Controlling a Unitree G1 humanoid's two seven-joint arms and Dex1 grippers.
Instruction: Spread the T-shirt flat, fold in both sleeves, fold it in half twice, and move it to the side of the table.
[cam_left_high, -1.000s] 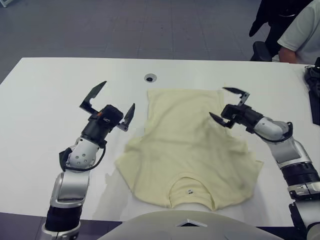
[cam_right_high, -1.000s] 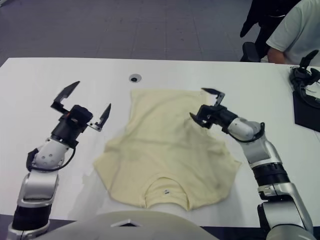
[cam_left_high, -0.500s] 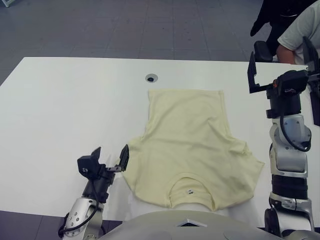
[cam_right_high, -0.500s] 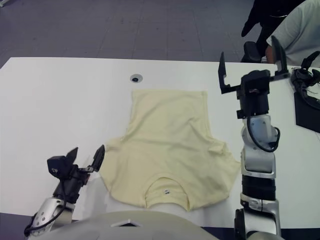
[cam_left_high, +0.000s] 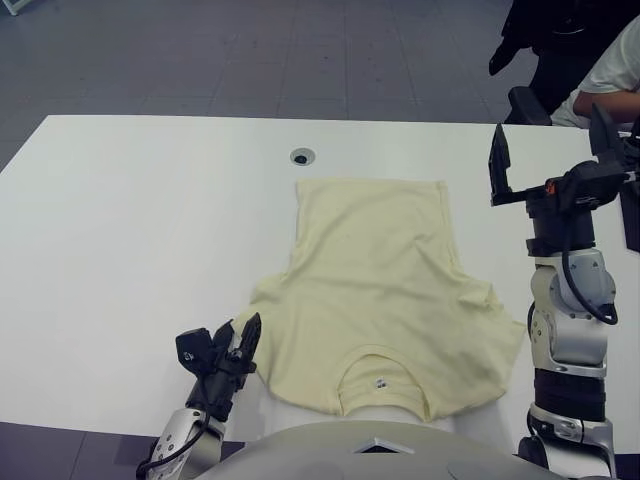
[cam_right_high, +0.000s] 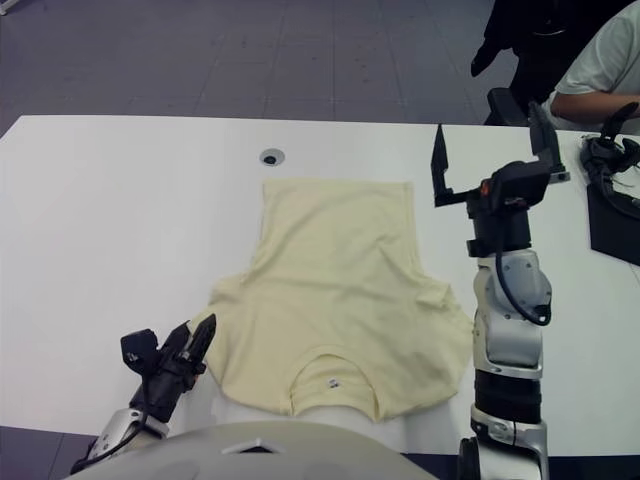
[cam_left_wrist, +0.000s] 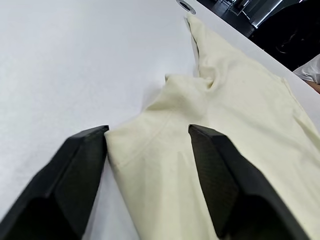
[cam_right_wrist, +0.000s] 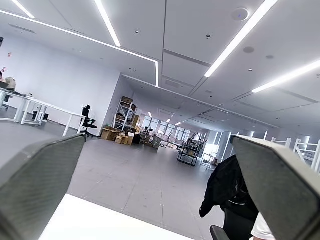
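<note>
T-shirt (cam_left_high: 385, 290), pale yellow, lies on the white table (cam_left_high: 150, 220), roughly centred in front of the robot. The collar (cam_left_high: 378, 378) is at the near edge and the hem (cam_left_high: 370, 182) is on the far side, just short of the round grommet (cam_left_high: 301, 156) in the tabletop. The far half of the shirt is narrow and straight-sided, and the near half flares out to both sleeves. The cloth is mostly flat, with light wrinkles and a small bunched fold at the right-side sleeve (cam_left_high: 490, 300). The left gripper (cam_left_high: 228, 345) is low at the table's near edge, right at the corner of the left-side sleeve (cam_left_wrist: 150, 145). Its jaws are spread. In the left wrist view the two dark fingers (cam_left_wrist: 80, 165) straddle that sleeve corner, one finger on bare table just beside the cloth edge, the other over the cloth. The fabric between them is not pinched. Can't tell whether the fingertips actually touch the table. The right gripper (cam_left_high: 550, 150) is held high over the right side of the table, forearm upright and fingers pointing up. Its jaws are wide apart, holding nothing, well clear of the shirt. The right wrist view looks off into the room and ceiling between its two spread fingers (cam_right_wrist: 35, 175). Some black gear (cam_right_high: 610, 200) sits at the far right edge of the table, apart from the shirt.
</note>
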